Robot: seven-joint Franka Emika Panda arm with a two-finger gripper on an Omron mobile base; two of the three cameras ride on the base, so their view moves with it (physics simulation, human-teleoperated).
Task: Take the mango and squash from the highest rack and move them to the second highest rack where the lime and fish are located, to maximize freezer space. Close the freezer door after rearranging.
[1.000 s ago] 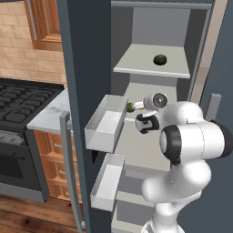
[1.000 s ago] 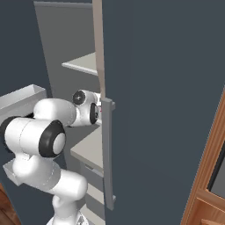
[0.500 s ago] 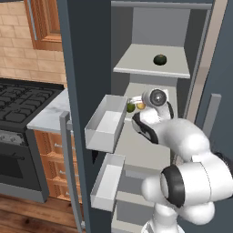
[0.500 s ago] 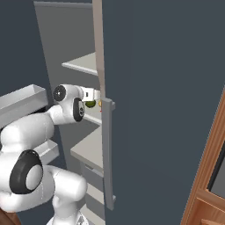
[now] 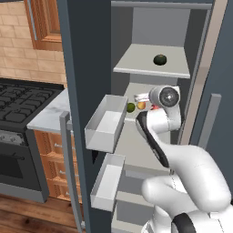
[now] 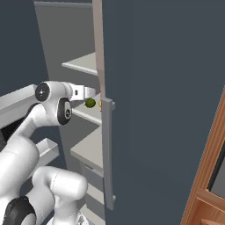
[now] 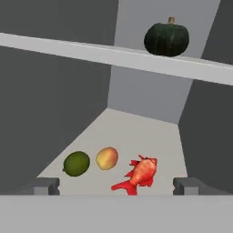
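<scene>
mango [image 7: 107,158] lay on second-highest rack between lime [image 7: 76,163] and fish [image 7: 141,173], likely its intended spot | squash [image 7: 166,39] sat alone on top rack, awaiting transfer | fingers [image 7: 116,185] spread wide, empty, facing that shelf | freezer door [image 5: 79,113] open

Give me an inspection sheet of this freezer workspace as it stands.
Surface: highest rack holds one item; second highest rack holds three.
Job's things: squash on the highest rack; mango lies between lime and fish below. Freezer door open.
Clutter: nothing seen.
Grippers: gripper open, empty, at the front of the second rack.
Cables: nothing seen.
Surroundings: stove, wooden cabinets, brick wall.
</scene>
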